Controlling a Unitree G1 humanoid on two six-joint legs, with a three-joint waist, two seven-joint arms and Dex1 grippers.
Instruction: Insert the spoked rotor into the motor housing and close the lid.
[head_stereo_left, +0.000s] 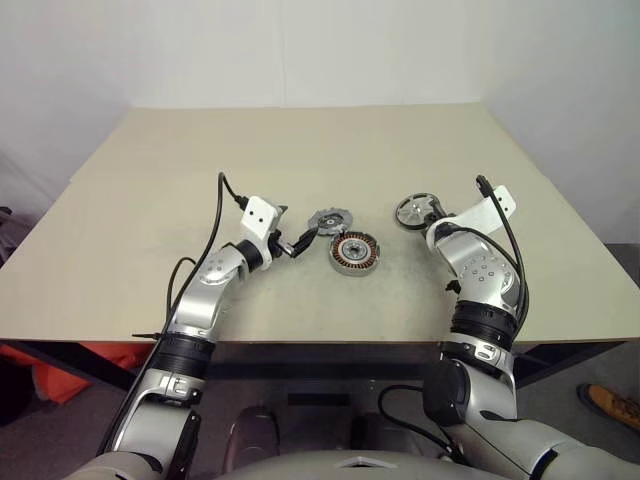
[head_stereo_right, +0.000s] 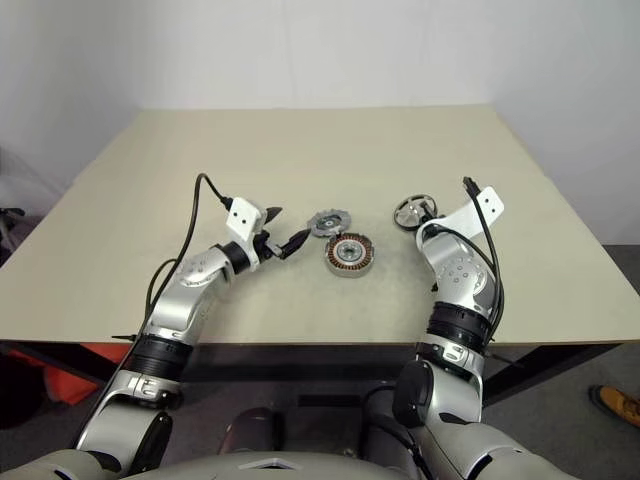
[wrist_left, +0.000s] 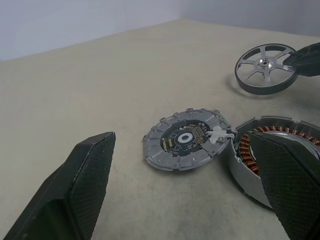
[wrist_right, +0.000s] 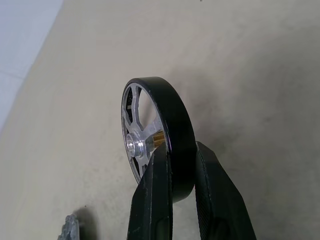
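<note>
Fingers (wrist_right: 155, 200) of the right gripper (wrist_right: 180, 150) were clamped on the dark rim of the spoked rotor (wrist_right: 170, 115), one finger on each face of the rim. The rotor was held tilted, its hub axis closer to upright than level. Whether its lower edge was resting on the table (head_stereo_left: 300, 150) or was just clear of it could not be determined; it was probably touching.

The left gripper (head_stereo_left: 293, 230) was spread wide and held nothing. It pointed level toward the parts, with one finger (wrist_left: 75, 185) well apart from the other.

The motor housing (head_stereo_left: 355, 254) lay flat, open side up with its copper windings exposed, to the robot's left of the rotor and near it. The right arm was the holding arm. Seating would require carrying the rotor over and levelling out its tilt until its axis stood vertical above the housing hub.

The lid (head_stereo_left: 323, 220), a toothed grey disc carrying a circuit board, lay just beside the housing and appeared to touch it. In the left wrist view, a finger hid part of the housing.
</note>
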